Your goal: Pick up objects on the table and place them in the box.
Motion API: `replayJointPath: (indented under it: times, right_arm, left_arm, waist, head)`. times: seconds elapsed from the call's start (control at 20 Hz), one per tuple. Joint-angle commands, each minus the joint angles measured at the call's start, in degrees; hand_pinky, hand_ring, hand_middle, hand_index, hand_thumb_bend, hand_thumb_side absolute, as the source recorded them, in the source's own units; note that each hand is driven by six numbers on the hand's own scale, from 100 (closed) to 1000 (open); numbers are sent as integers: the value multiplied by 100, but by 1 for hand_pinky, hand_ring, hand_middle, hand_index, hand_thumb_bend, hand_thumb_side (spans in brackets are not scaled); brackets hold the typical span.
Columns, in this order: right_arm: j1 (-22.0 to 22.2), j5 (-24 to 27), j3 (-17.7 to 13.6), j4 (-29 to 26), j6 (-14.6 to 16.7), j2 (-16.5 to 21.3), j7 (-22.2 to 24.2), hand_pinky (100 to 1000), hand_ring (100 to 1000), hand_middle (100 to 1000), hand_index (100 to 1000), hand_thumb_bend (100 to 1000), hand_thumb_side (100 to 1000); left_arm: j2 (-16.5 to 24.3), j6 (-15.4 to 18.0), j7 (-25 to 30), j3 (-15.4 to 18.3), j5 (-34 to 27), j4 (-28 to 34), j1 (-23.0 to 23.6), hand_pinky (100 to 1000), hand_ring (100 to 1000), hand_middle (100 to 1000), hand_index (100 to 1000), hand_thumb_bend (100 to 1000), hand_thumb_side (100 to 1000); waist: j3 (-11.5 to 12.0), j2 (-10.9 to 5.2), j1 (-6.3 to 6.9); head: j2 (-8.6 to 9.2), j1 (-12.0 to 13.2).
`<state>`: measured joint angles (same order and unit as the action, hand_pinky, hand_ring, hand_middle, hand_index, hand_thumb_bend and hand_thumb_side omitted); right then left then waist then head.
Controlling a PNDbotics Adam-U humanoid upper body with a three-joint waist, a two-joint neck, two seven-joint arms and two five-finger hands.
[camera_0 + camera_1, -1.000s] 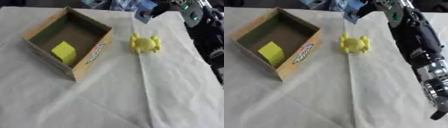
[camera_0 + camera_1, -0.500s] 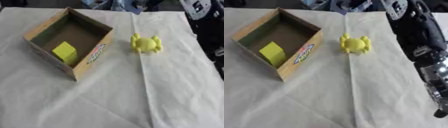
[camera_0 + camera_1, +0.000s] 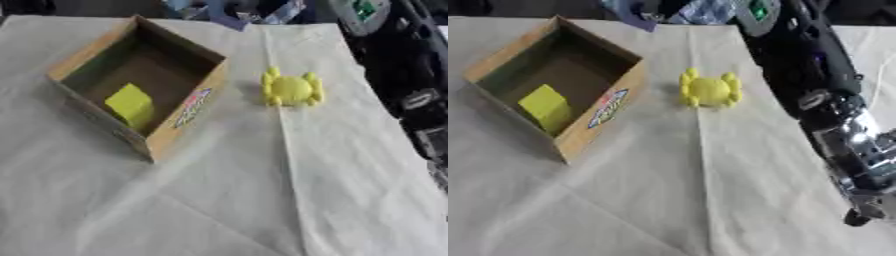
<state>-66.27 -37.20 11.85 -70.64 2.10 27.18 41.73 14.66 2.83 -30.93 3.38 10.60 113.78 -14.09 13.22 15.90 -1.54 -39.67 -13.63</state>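
An open cardboard box (image 3: 185, 114) stands on the left of the table, and a yellow block (image 3: 129, 102) lies inside it. Right of the box a yellow crab-shaped toy (image 3: 290, 90) lies on the white cloth. My right arm (image 3: 815, 75) runs up the right side to the far edge. There my right hand (image 3: 658, 7) shows as a dark blurred shape beyond the box's far corner, with something blue-purple (image 3: 630, 11) at it. Whether the hand holds that thing I cannot make out. The hand is well away from the toy. My left hand shows in neither view.
The white cloth (image 3: 227, 200) covers the whole table, with a long crease running from the toy toward the near edge. Blue and white clutter (image 3: 706, 10) lies past the table's far edge.
My right hand has moved left along the far edge, from above the toy to beyond the box's far corner. Box, block and toy have not moved.
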Motion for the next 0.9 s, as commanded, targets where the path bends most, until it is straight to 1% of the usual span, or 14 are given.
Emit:
replayJointPath:
  times: [0.05, 0.5, 0.8, 0.9]
  right_arm:
    - [-204, -65, 35, 23, 28, -169, 47, 886, 846, 644, 854, 100, 492]
    - [-338, -361, 140, 448, 98, -858, 17, 882, 843, 641, 860, 100, 531]
    - [-335, -799, 148, 891, 92, -1272, -137, 881, 847, 645, 861, 100, 551]
    - [-329, -975, 153, 1079, 124, -1384, -205, 882, 849, 646, 861, 100, 543]
  left_arm:
    - [102, 5, 31, 7, 0, 81, -55, 614, 840, 1000, 669, 227, 951]
    - [67, 27, 59, -21, -29, 81, -103, 614, 840, 1000, 669, 229, 950]
    - [48, 45, 73, -36, -43, 81, -127, 615, 840, 1000, 669, 229, 950]
    - [42, 46, 80, -40, -47, 81, -134, 615, 840, 1000, 669, 229, 950]
  waist:
    - [22, -120, 12]
    - [116, -112, 4]
    - [169, -105, 4]
    - [183, -103, 1]
  head:
    - [45, -39]
    - [86, -145]
    - [102, -212]
    - [112, -225]
